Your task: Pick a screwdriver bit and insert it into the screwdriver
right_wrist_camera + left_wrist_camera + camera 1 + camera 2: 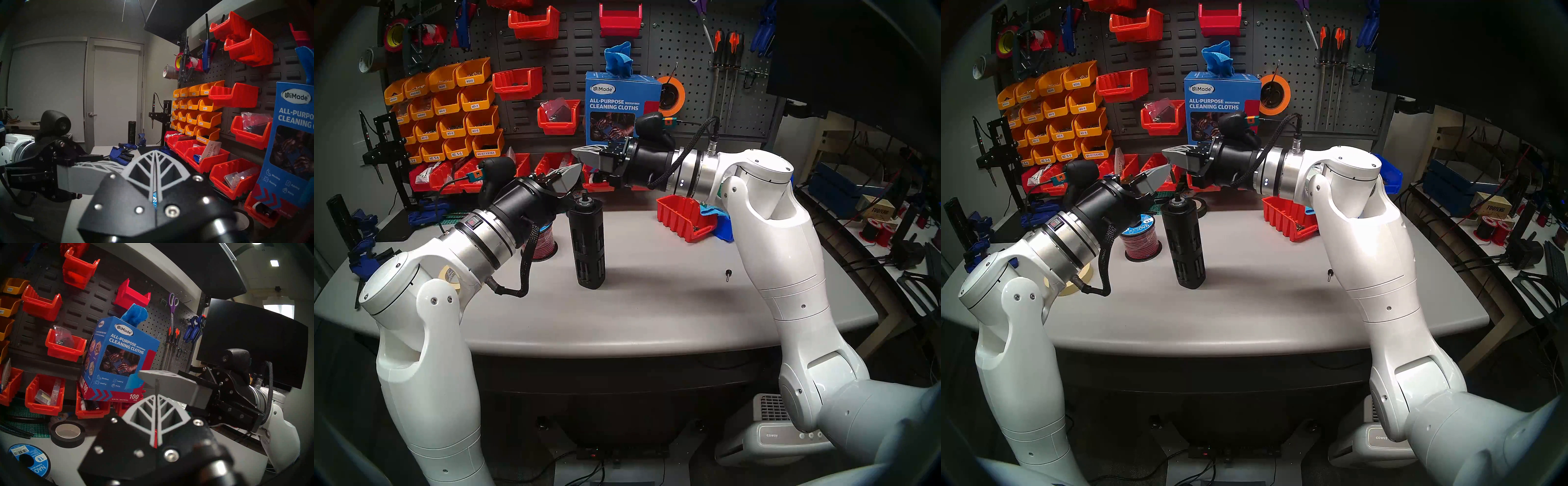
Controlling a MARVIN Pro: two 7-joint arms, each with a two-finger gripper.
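On the table (pixel 653 305) stand 1 black screwdriver (pixel 587 242), 1 loose bit (pixel 728 274), 1 wire spool (pixel 1140 242) and 1 red bin (pixel 685 219), with 2 grippers above, left (pixel 572 173) and right (pixel 580 152).

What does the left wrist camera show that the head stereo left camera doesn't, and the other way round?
Only the left wrist view shows the black tape roll on the table. Only the head view shows the upright black screwdriver and a small loose bit on the table. Both show the cleaning cloths box, and the shut left gripper and right gripper, the left one holding a thin bit.
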